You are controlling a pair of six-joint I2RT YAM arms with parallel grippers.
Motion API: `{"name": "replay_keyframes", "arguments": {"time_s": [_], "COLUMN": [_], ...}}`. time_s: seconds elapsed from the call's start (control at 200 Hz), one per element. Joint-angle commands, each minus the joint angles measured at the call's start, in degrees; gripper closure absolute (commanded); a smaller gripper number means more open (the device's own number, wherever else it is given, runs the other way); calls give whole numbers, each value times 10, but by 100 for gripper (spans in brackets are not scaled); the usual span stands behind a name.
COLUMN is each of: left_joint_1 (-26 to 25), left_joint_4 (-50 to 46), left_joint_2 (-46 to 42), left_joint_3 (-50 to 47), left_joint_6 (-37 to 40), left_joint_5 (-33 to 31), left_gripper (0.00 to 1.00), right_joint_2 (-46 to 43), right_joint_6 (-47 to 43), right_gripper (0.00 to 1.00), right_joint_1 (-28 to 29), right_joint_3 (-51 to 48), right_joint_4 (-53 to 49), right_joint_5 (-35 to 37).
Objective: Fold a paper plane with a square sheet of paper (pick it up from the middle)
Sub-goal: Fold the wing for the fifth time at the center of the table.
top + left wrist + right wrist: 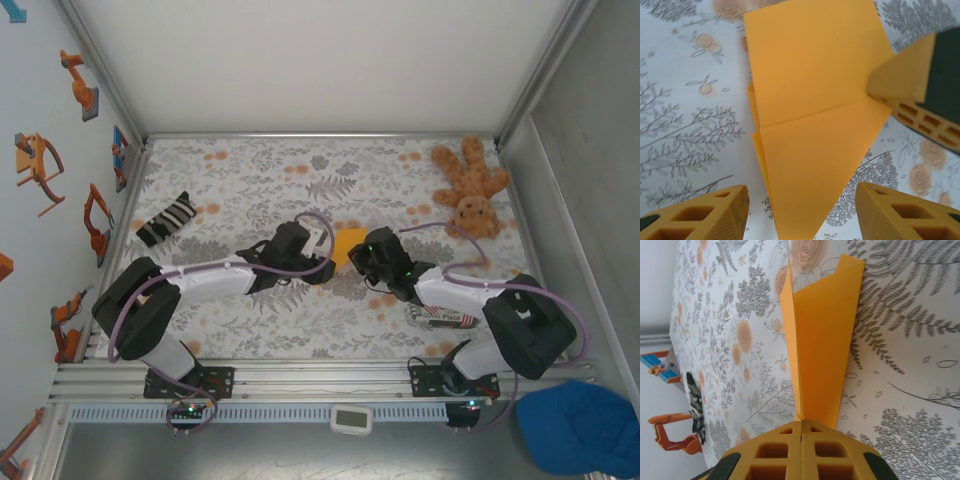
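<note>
**Mid-fold: one corner pinned, pointed end free**

The square sheet of paper point(815, 100) lay at the middle of the patterned surface point(300, 170), between the two arms. It was already creased smaller, with a flap folded across it, and it tapered to a point at the left wrist's end. The right jaws were clenched on its edge, and the sheet ran out from the seam between the closed fingers point(780, 455). The left jaws stood released, one finger point(695, 215) on each side of the point, neither touching the paper.

This looked like a pause between folds, with the dart not yet formed. The next move would likely call for the left jaws to take a free edge and fold it toward the centre line while the right kept the sheet pinned. The layered left edge looked slightly stepped, so alignment would need care.

Bare surface lay beyond and to the left. The teddy point(470, 187) and a striped dark item point(165, 220) sat well apart from the sheet. A striped packet point(445, 316) lay by the right forearm.
</note>
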Motion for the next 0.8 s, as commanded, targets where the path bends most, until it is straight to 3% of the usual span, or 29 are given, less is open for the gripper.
{"name": "replay_keyframes", "arguments": {"time_s": [0.0, 0.441, 0.796], "left_joint_1": [-27, -81, -82], "left_joint_4": [54, 240, 275], "left_joint_2": [12, 65, 90], "left_joint_3": [-8, -62, -63], "left_joint_6": [112, 282, 300], "left_joint_5": [-56, -89, -115], "left_gripper": [40, 46, 56], "right_joint_2": [-15, -15, -19], "right_joint_6": [13, 48, 59], "right_gripper": [100, 100, 100], "right_joint_1": [-6, -27, -31], "right_joint_3": [22, 9, 4], "right_joint_4": [-31, -3, 1], "right_joint_5": [14, -15, -26]}}
